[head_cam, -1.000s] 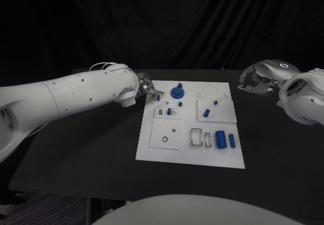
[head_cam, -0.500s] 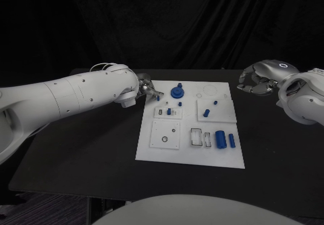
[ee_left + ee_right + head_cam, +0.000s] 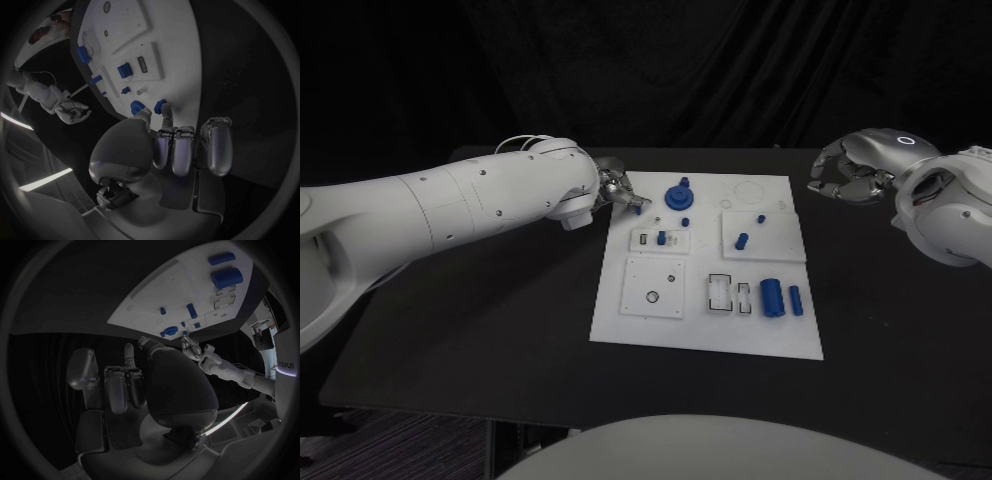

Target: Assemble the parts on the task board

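blue small part (image 3: 640, 209) is at a fingertip of the left hand (image 3: 616, 189) at the task board (image 3: 704, 335) far-left corner; right hand (image 3: 852, 180) curled, well apart.

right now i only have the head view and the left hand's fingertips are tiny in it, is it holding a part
Observer: In the left wrist view, a fingertip of the left hand touches a small blue part at the board's edge. I cannot tell whether it is pinched.
Operator: ok and the right hand, anything in it
Observer: In the right wrist view its palm and fingers are bare; it holds nothing.
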Robot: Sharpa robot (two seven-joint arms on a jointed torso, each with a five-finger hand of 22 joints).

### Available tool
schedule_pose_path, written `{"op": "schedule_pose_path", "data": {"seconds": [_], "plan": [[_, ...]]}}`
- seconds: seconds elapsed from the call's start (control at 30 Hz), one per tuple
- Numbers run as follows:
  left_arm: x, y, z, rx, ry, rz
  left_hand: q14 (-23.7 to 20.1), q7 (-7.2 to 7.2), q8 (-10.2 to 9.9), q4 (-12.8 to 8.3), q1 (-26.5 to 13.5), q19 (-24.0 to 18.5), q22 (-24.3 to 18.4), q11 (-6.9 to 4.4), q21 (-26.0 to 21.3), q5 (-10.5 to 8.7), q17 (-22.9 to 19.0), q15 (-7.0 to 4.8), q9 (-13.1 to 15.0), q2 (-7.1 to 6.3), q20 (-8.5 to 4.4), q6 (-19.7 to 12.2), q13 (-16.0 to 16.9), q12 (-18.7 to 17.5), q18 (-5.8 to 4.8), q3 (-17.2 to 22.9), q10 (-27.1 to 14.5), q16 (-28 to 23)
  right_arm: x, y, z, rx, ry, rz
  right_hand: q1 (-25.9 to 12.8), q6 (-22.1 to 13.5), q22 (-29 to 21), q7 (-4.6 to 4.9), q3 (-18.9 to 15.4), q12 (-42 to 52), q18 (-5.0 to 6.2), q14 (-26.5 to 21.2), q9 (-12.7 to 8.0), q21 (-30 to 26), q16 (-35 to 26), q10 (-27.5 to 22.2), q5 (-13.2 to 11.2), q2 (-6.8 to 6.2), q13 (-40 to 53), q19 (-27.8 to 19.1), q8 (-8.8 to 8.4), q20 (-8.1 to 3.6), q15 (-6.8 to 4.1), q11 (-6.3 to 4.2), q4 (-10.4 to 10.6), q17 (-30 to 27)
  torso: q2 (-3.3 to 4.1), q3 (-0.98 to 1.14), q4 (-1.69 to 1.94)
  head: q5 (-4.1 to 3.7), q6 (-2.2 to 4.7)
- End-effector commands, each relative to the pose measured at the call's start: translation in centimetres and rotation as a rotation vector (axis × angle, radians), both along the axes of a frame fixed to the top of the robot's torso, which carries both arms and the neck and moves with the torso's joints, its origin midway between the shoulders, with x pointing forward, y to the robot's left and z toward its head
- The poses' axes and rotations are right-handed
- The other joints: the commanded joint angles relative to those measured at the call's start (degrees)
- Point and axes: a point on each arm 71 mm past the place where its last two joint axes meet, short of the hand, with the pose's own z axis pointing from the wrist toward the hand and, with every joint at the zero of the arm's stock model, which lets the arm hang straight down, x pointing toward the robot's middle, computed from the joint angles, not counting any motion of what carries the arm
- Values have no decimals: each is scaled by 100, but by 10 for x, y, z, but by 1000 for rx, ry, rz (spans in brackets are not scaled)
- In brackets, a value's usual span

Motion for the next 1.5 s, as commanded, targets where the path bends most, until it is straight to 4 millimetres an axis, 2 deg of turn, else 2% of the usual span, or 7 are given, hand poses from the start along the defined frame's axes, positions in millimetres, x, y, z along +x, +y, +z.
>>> {"op": "schedule_pose_path", "data": {"seconds": [0.03, 0.6, 0.87, 1.23, 1.27, 1.3, 1.5], "plan": [[-1, -3, -1, -15, 4, -23, 614, 13, -53, 5, 98, -5, 786, 42, -31, 185, 1509, 36, -11, -5, 48, -41, 1508, 19, -48, 66, 600, 15, 0, -1, -1, -7, 6, -20, 37, 25, 814, -9, 18, -20, 60, 468, -5, -35, -37, 533, 35, 4, 1472, -35, -31, 1, -41, -16, -18, 1327, 0, 1, -1, 4, 1], [-1, -4, -2, -24, 4, -38, 614, -10, -168, -48, 431, -7, 820, 19, -69, 1471, 1509, 18, -4, -203, 32, -46, 1508, 19, -45, 535, 600, 15, 0, -2, -1, -8, 8, -21, 48, 22, 817, -6, 27, -20, 58, 470, -12, -31, -36, 533, 35, 11, 1472, -28, -38, -1, -42, -16, -30, 1328, 0, 2, 0, -15, 1], [-2, -2, -2, -22, 10, -39, 614, -19, -177, -100, 500, -5, 833, 9, -80, 1855, 1509, 10, 23, -327, 24, -33, 1508, 19, -45, 775, 600, 15, 1, -1, -2, -9, 10, -23, 55, 18, 816, -3, 32, -18, 59, 469, -16, -36, -37, 536, 35, 16, 1473, -29, -43, -1, -42, -15, -37, 1326, 0, 0, 0, -5, 1], [-3, 0, -2, -22, 15, -42, 614, -32, -180, -219, 570, -5, 845, -5, -94, 2058, 1509, -3, 54, -456, 12, -15, 1508, 19, -43, 1044, 600, 15, 1, -1, -2, -11, 13, -24, 61, 16, 812, -2, 38, -19, 61, 464, -19, -49, -42, 534, 35, 21, 1472, -35, -46, -2, -42, -14, -43, 1320, -1, 2, 3, 27, 1], [-3, 0, -2, -23, 14, -42, 614, -30, -187, -239, 576, -7, 845, -11, -102, 1932, 1509, -2, 57, -475, 7, -17, 1508, 19, -42, 1136, 600, 15, 1, -1, -2, -11, 13, -24, 61, 16, 812, -2, 38, -19, 61, 464, -19, -49, -42, 534, 35, 21, 1472, -35, -46, -2, -42, -14, -43, 1320, -1, 1, 4, 29, 1], [-3, 1, -2, -24, 13, -42, 614, -32, -202, -266, 580, -6, 851, -10, -106, 1634, 1509, -8, 58, -510, 5, -20, 1508, 19, -43, 1328, 600, 15, 1, -1, -2, -11, 14, -24, 67, 16, 808, 0, 43, -21, 64, 461, -22, -64, -46, 531, 35, 27, 1470, -43, -48, -2, -42, -13, -49, 1315, 1, -1, 5, 31, 1], [-4, 2, -1, -42, -8, -46, 614, -36, -205, -304, 522, -11, 855, -11, -126, 1532, 1509, -9, 56, -617, 5, 35, 1508, 19, -40, 1616, 600, 15, 1, -1, -2, -12, 15, -26, 67, 16, 808, 0, 43, -21, 64, 461, -22, -64, -46, 531, 35, 27, 1470, -43, -48, -2, -42, -13, -49, 1315, 1, -1, 5, 29, 1]]}}
